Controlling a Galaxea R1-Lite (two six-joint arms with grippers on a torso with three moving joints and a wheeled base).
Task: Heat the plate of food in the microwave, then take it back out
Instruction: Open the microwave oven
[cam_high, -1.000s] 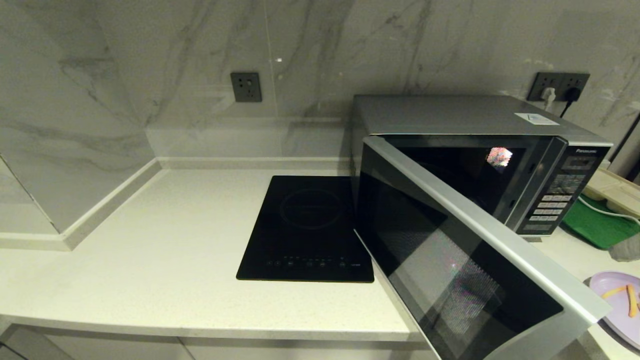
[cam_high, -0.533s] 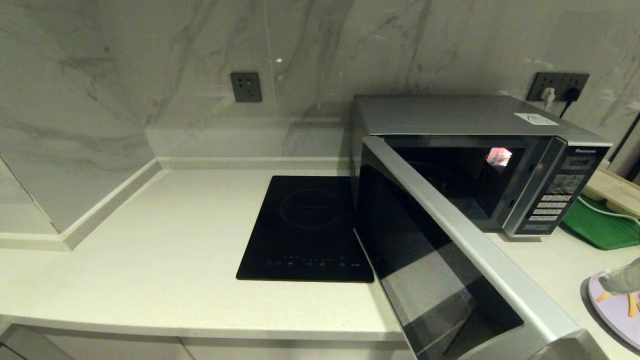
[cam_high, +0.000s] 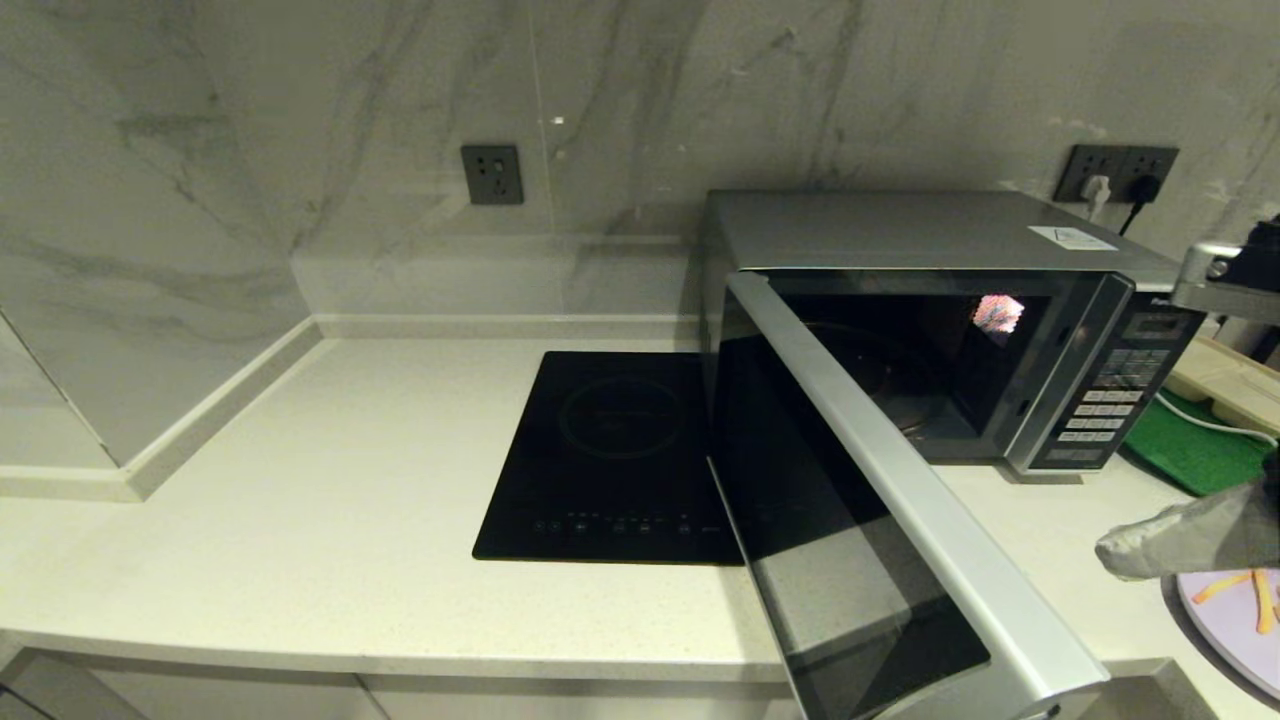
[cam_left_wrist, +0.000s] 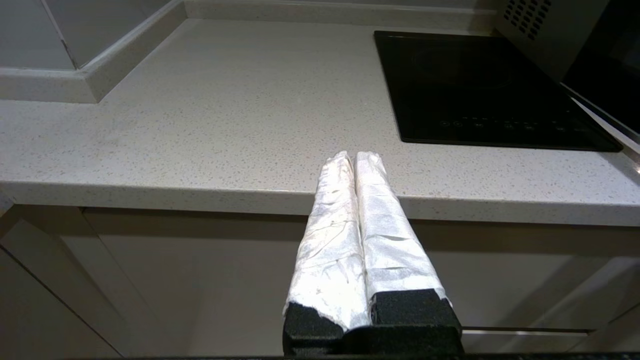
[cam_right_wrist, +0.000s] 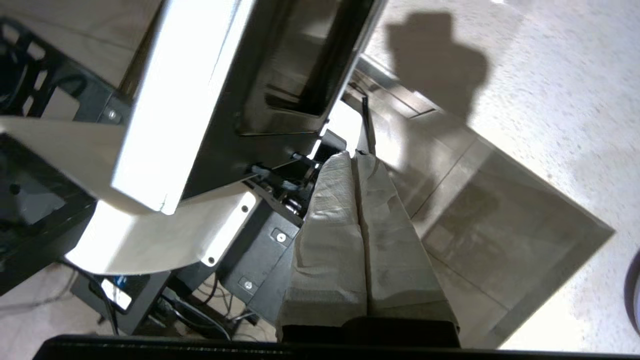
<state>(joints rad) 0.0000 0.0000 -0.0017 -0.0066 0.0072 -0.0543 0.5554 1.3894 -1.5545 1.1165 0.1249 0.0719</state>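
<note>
The silver microwave (cam_high: 930, 235) stands at the back right with its dark glass door (cam_high: 900, 480) swung wide out toward me. Its cavity (cam_high: 900, 380) is dark, and no plate shows inside it. The lilac plate of food (cam_high: 1225, 625) lies on the counter at the lower right edge, with orange fries (cam_high: 1262, 600) on it. My right gripper (cam_high: 1112, 552) is shut and holds nothing. It hovers just left of the plate, right of the door's free end. In the right wrist view this gripper (cam_right_wrist: 352, 156) points past the door's silver edge (cam_right_wrist: 165, 100). My left gripper (cam_left_wrist: 354, 157) is shut and idle below the counter's front edge.
A flat black induction cooktop (cam_high: 615, 460) lies left of the microwave, close to the door's hinge side. A green tray (cam_high: 1195, 450) and a pale power strip (cam_high: 1230, 385) sit right of the microwave. Marble walls close the back and the left corner.
The microwave door has swung further open, its free end moving left. My right gripper has come in from the right edge, leftward over the plate's far side.
</note>
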